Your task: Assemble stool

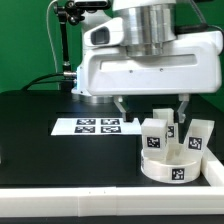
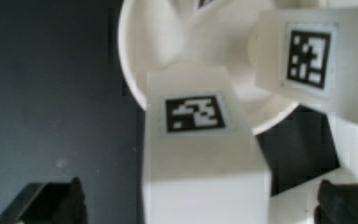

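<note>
Fingers spread wide, grasping nothing, hanging above the stool with clear air between tips and parts. Dark fingertips also show at the edge of the wrist view, apart, a leg in view between them. Stool sits on the black desk toward the exterior view's right, near the front edge. Seat is a round white disc with a tag on its rim. Legs stand on it, tagged, crowded together. Marker board lies flat on the desk just beside the stool, on the exterior view's left. Wrist view: close on one leg and its tag, seat rim behind.
</note>
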### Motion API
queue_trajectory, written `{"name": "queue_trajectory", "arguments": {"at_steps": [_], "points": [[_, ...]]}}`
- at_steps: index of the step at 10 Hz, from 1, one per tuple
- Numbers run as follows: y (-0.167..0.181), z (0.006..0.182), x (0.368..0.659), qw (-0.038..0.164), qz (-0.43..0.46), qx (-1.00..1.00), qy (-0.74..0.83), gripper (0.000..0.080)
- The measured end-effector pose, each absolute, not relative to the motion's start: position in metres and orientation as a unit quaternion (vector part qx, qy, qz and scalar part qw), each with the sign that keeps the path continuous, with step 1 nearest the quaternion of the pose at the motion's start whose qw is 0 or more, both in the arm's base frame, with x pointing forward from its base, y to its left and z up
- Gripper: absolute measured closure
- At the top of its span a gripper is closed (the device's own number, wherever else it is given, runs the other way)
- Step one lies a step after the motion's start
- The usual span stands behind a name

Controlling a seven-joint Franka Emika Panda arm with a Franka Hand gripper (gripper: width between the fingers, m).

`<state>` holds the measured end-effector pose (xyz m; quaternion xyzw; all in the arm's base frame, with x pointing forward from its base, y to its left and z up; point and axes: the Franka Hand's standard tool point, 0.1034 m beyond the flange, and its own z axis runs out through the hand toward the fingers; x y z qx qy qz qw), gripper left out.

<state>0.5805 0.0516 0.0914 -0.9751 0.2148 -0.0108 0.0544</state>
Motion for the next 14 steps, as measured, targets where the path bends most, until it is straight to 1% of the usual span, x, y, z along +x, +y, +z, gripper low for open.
{"name": "queue_trajectory", "arguments": {"at_steps": [2,3,4,5,6,10,13,14], "points": [[0.0543,0.0873,0.5799,0.052,-0.013,-0.976,0.213,0.0154],[0.0552,0.0856,0.5786,0.051,-0.013,-0.976,0.212,0.0261],[0.0572,0.0841,0.5786,0.051,-0.014,-0.976,0.211,0.0261],[0.0575,0.0839,0.5792,0.05,-0.016,-0.976,0.209,0.0445],[0.0573,0.084,0.5796,0.05,-0.017,-0.977,0.209,0.0462],[0.0567,0.084,0.5797,0.051,-0.016,-0.969,0.241,0.0462],[0.0566,0.0838,0.5796,0.053,-0.01,-0.937,0.345,0.0462],[0.0565,0.0833,0.5793,0.054,-0.009,-0.913,0.405,0.0462]]}}
